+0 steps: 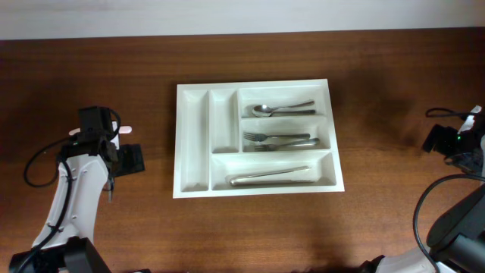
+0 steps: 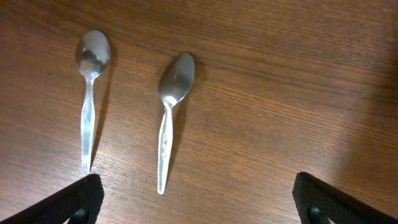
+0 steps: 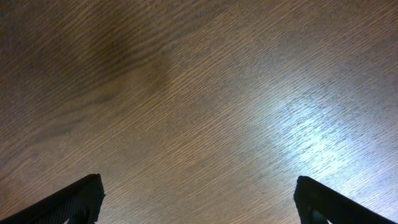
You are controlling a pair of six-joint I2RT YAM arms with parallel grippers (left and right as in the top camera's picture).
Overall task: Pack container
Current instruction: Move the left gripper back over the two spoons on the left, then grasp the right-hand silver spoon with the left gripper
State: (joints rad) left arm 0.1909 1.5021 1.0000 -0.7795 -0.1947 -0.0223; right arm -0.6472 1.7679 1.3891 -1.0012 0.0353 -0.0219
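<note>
The white cutlery tray (image 1: 193,136) lies mid-table. Its top wide compartment holds a spoon (image 1: 282,110), the middle one forks (image 1: 279,140), the bottom one a knife (image 1: 271,178). The two narrow upright compartments look empty. My left gripper (image 2: 199,202) is open and empty, left of the tray in the overhead view (image 1: 97,125). It hovers above two loose teaspoons, one (image 2: 90,93) left and one (image 2: 171,115) nearer the middle, both bowls pointing away. My right gripper (image 3: 199,202) is open and empty over bare wood at the far right (image 1: 443,140).
The table is dark brown wood (image 1: 379,91). In the overhead view the two loose teaspoons are mostly hidden under my left arm. Black cables loop along both forearms.
</note>
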